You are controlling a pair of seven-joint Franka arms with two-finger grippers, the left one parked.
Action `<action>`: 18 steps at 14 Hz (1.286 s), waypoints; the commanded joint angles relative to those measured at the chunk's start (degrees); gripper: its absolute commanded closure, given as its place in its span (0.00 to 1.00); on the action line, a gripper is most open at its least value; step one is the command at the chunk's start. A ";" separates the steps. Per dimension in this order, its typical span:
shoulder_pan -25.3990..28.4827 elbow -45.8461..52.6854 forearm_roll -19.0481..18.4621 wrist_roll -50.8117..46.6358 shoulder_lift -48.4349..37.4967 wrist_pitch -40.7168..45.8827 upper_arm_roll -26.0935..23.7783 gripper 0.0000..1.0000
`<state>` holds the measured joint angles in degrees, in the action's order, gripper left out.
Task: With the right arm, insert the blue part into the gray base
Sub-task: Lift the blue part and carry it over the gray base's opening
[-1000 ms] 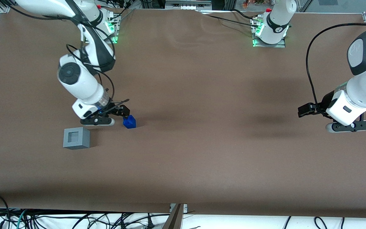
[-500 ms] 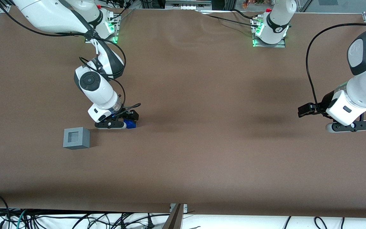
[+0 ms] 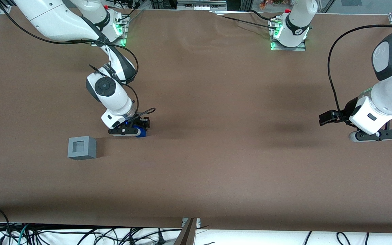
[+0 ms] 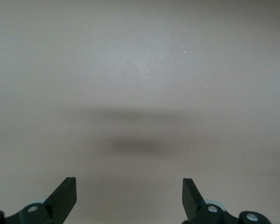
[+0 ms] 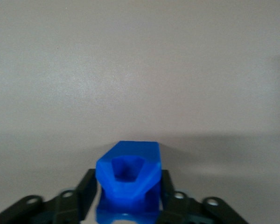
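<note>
Three views on my screen, going through them one by one.

Front view: my right arm (image 3: pixel 109 92) is bent down over the brown bench (image 3: pixel 216 163) in the left half of the frame, with the end effector (image 3: pixel 139 129) low at the surface. A bit of the blue part (image 3: pixel 142 133) pokes out from under it, resting on the bench. The gray base (image 3: pixel 82 147) sits lower left of the frame, nearer the front camera than the blue part and clearly apart from it, recess facing up.

Right wrist view: the blue part (image 5: pixel 129 179) sits right between the two black fingers (image 5: pixel 81 193), one on each flank. They aren't snug against its sides yet; the end effector is still closing on the blue part. Its hollow top faces the camera. Plain bench surface (image 5: pixel 140 70) fills everything else.

Left wrist view: just bare bench (image 4: pixel 140 70) with a soft shadow on it.
</note>
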<state>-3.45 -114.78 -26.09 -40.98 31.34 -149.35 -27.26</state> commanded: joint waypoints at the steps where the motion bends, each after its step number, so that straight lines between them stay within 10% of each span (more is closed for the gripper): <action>1: -0.33 -0.36 -1.33 -0.77 -1.45 -0.33 -0.16 0.63; 5: -0.94 5.95 -0.02 7.02 -4.61 11.76 0.36 0.67; 12: -3.23 18.88 22.91 48.50 -5.59 25.50 13.00 0.66; 18: -4.11 19.25 23.98 54.69 -3.57 23.77 18.73 0.66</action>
<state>-7.58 -96.75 -3.20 12.13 26.30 -125.23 -9.44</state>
